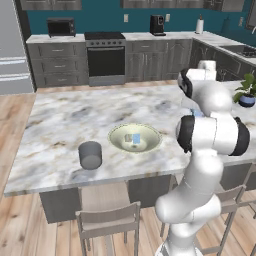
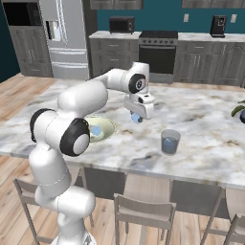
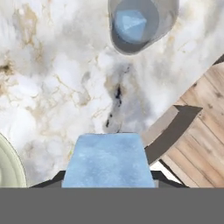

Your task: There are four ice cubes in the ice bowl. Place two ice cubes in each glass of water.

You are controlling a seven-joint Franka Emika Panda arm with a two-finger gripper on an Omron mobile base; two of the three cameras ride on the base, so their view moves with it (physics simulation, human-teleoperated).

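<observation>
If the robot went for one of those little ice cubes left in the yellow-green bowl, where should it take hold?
Probably from straight above, the fingers closing on two opposite flat sides of an ice cube. The bowl is wide and shallow with an open top, but its rim blocks a sideways approach. The hand already holds another cube between its fingers.

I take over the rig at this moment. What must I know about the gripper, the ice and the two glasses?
Gripper: jaws shut on one ice cube, above the counter between the ice bowl and the right glass.
Right glass: one cube already inside.
Left glass: no cube visible in it.
Ice bowl: two cubes seem to lie inside.
Left to do: drop the held cube into the right glass, then move the bowl's two into the left glass.
</observation>
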